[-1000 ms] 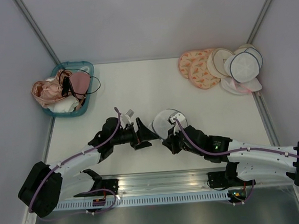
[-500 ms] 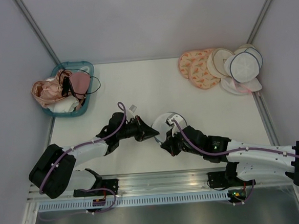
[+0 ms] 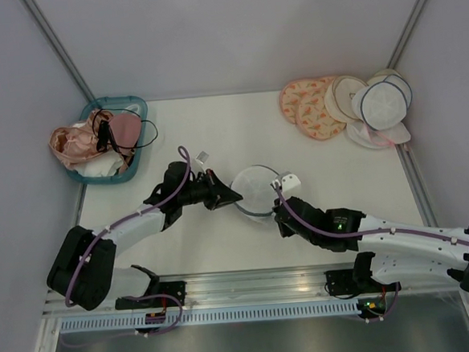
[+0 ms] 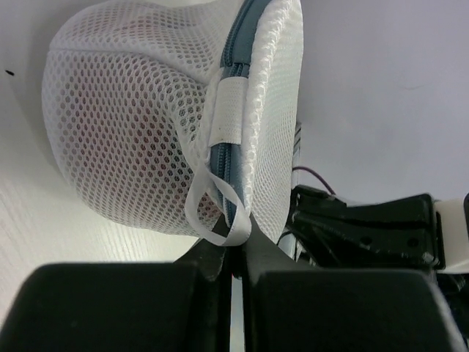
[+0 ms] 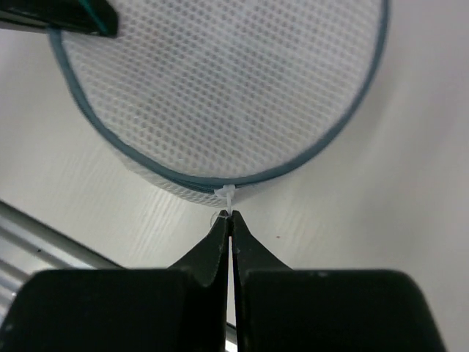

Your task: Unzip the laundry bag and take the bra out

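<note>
The laundry bag (image 3: 256,190), a white mesh dome with navy zipper trim, lies at the table's middle between both arms. My left gripper (image 3: 237,197) is at its left edge, and in the left wrist view it (image 4: 234,253) is shut on the bag's seam (image 4: 236,220) beside a white ribbon loop (image 4: 218,214). My right gripper (image 5: 230,218) is shut on the small white pull tab (image 5: 228,196) at the zipper trim on the bag's near side. A faint pink tint shows through the mesh (image 4: 124,95); the bra itself I cannot make out.
A teal basket (image 3: 129,101) of pink garments stands at the back left. Peach and cream round bags (image 3: 326,105) are piled at the back right, with another white navy-trimmed one (image 3: 382,103) on top. A metal rail (image 3: 251,292) runs along the near edge.
My left gripper moved toward the back, open, and shut on the bag's left edge. The bag turned from tilted to lid up. My right gripper stayed shut and shifted slightly right.
</note>
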Robot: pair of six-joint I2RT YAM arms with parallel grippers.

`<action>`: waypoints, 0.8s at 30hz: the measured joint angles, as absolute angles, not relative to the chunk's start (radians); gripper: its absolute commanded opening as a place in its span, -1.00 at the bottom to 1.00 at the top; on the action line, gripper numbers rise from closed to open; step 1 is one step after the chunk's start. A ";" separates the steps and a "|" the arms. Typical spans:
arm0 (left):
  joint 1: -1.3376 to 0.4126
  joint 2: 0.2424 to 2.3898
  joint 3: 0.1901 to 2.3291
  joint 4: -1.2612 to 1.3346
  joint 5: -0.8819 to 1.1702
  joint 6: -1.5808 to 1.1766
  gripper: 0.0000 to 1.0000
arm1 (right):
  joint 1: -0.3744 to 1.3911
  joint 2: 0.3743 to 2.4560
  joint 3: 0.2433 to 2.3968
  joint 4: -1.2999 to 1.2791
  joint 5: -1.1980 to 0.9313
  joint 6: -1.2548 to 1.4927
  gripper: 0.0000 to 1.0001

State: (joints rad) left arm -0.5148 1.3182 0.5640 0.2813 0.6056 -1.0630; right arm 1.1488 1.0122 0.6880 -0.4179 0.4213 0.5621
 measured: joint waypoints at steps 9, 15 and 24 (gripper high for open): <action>-0.509 1.486 0.727 0.170 0.818 -0.854 -0.95 | 1.108 1.061 0.723 -0.534 0.670 0.573 -0.99; -0.475 1.578 0.905 0.019 0.914 -0.691 -0.95 | 1.073 1.088 0.723 -0.528 0.724 0.540 -0.99; -0.457 1.770 1.107 -0.074 0.909 -0.606 0.99 | 1.067 1.007 0.700 -0.453 0.620 0.500 -0.99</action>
